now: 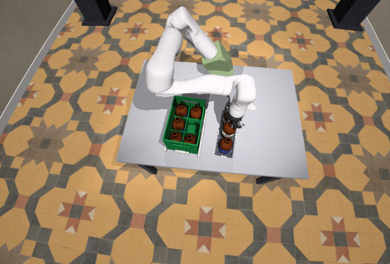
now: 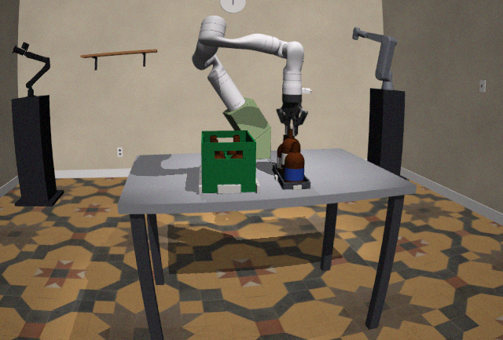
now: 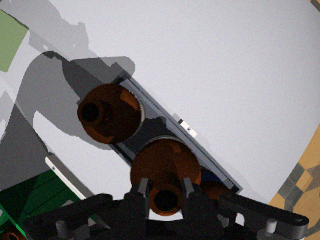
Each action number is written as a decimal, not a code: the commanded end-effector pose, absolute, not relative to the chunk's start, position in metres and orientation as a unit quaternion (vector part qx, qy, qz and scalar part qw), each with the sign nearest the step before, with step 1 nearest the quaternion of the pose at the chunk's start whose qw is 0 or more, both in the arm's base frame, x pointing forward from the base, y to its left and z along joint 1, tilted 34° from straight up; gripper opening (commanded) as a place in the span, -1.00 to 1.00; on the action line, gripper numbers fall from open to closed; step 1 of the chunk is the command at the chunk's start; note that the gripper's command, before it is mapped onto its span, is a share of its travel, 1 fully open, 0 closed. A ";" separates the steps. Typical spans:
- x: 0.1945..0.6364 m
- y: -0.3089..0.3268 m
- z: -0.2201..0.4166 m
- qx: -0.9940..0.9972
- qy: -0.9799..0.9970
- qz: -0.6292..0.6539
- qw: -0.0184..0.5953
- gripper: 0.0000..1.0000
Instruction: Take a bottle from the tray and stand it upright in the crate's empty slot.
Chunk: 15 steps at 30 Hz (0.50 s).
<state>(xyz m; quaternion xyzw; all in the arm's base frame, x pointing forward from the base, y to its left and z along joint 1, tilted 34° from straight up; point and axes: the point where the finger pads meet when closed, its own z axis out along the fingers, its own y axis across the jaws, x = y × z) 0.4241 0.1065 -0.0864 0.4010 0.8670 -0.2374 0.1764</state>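
A green crate (image 1: 186, 124) stands on the grey table and holds several brown bottles. Its one empty slot (image 1: 194, 126) is the middle cell on the right side. To its right a dark tray holds brown bottles in a row. My gripper (image 2: 291, 125) points straight down over the tray's middle and is shut on the neck of the middle bottle (image 2: 289, 145). This bottle is upright; it also shows in the wrist view (image 3: 166, 176). I cannot tell if its base is off the tray. A blue-labelled bottle (image 2: 294, 163) stands at the tray's front end. Another bottle (image 3: 110, 112) stands at the back.
The crate (image 2: 229, 162) rises higher than the tray and stands a short gap to its left. The arm's green base block (image 1: 219, 59) is at the table's back edge. Two black pillars (image 2: 32, 145) (image 2: 386, 125) stand off the table at either side.
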 end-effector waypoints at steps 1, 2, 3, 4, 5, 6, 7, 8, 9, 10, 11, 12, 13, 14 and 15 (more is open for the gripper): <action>0.424 0.109 -0.086 0.402 0.867 -0.236 0.175 -1.00; 0.424 0.109 -0.085 0.402 0.867 -0.236 0.175 -1.00; 0.424 0.110 -0.085 0.402 0.867 -0.236 0.175 -1.00; 0.424 0.110 -0.085 0.402 0.867 -0.236 0.175 -1.00; 0.424 0.110 -0.085 0.402 0.867 -0.236 0.175 -1.00; 0.424 0.110 -0.085 0.402 0.867 -0.236 0.175 -1.00; 0.424 0.110 -0.084 0.402 0.867 -0.236 0.175 -1.00; 0.424 0.110 -0.084 0.402 0.867 -0.236 0.175 -1.00; 0.424 0.111 -0.083 0.402 0.867 -0.236 0.175 -1.00; 0.423 0.111 -0.083 0.402 0.867 -0.236 0.175 -1.00; 0.423 0.111 -0.082 0.402 0.867 -0.236 0.175 -1.00; 0.423 0.112 -0.082 0.402 0.867 -0.236 0.175 -1.00; 0.423 0.112 -0.081 0.402 0.867 -0.236 0.175 -1.00; 0.423 0.112 -0.081 0.402 0.867 -0.236 0.175 -1.00; 0.423 0.113 -0.080 0.402 0.867 -0.236 0.175 -1.00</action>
